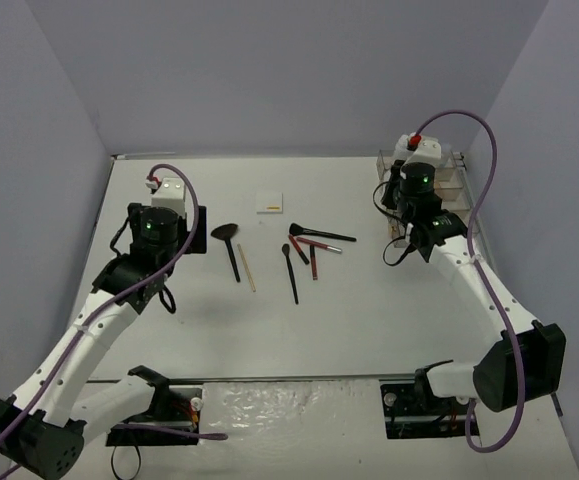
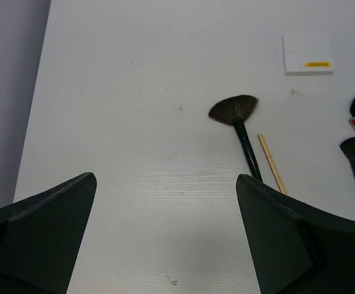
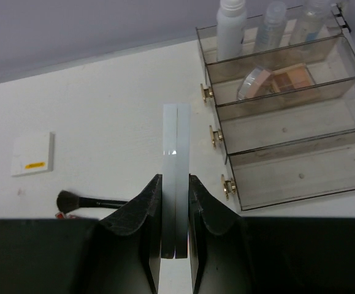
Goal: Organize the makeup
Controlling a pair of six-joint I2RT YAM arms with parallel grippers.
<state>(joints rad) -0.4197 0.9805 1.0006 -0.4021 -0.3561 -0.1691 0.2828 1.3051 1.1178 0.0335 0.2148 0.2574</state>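
White square pad [image 3: 176, 135] stands edge-on, gripped by the right pincer [image 3: 176, 184]; left pincer [image 2: 166, 180] gapes empty, near the fan brush [image 2: 234, 110].

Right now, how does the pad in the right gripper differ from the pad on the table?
The held pad stands on edge, clamped by the right gripper; the table pad lies flat and free. The table pad shows its face with a yellow label; the held pad shows only its thin edge. Both are white.
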